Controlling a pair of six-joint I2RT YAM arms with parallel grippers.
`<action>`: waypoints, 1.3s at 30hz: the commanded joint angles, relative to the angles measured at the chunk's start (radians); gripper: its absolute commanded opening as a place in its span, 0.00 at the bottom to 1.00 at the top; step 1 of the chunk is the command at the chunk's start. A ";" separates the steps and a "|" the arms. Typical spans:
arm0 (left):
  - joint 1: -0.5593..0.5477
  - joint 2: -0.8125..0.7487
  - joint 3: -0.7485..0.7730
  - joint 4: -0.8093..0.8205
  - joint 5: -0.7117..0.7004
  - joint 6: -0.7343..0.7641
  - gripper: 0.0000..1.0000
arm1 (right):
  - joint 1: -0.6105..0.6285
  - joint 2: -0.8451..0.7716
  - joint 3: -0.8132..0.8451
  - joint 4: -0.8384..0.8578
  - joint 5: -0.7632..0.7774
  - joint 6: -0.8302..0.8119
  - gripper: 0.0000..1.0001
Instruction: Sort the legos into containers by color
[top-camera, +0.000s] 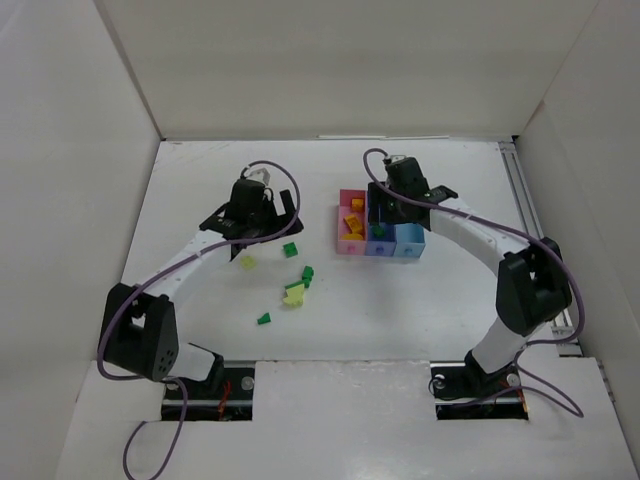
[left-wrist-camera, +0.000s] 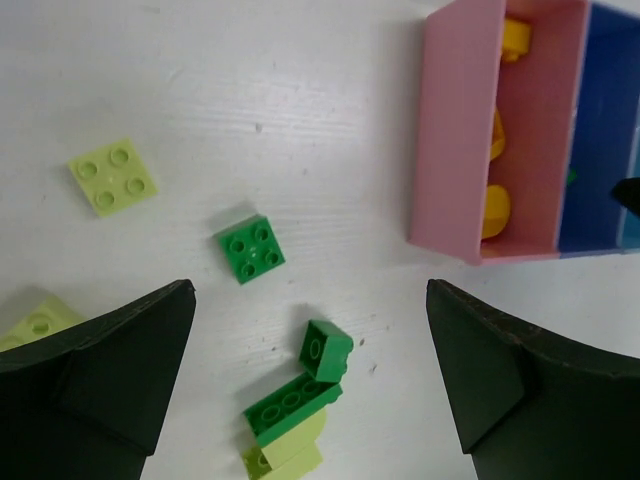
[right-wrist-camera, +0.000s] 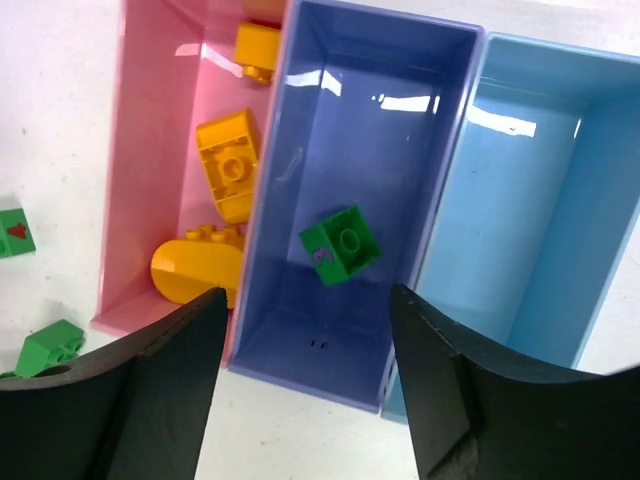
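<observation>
Top external puts you about halfway: orange bricks (top-camera: 352, 220) sit in the pink bin (top-camera: 350, 248), yet several green and lime legos (top-camera: 296, 292) lie loose on the table (top-camera: 200, 180) left of that bin, with open room around them. Left wrist shows the left gripper (left-wrist-camera: 310, 292) spread wide and empty over those legos, with the pink bin's wall to its upper right. Right wrist shows the right gripper (right-wrist-camera: 305, 295) parted and holding nothing over the medium blue bin (right-wrist-camera: 440, 130) just right of the pink one, a green brick (right-wrist-camera: 340, 245) inside, walls close either side, and nothing showing in the light blue bin (right-wrist-camera: 530, 200) beyond.
</observation>
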 joint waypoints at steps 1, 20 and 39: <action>-0.003 -0.083 -0.027 -0.009 -0.013 -0.045 1.00 | 0.047 -0.058 0.051 -0.004 0.082 -0.016 0.71; -0.347 -0.237 -0.324 -0.186 -0.228 -0.365 1.00 | 0.079 -0.271 -0.150 0.007 0.022 -0.025 0.77; -0.467 0.027 -0.232 -0.257 -0.402 -0.485 0.69 | 0.088 -0.319 -0.205 -0.013 0.061 0.006 0.77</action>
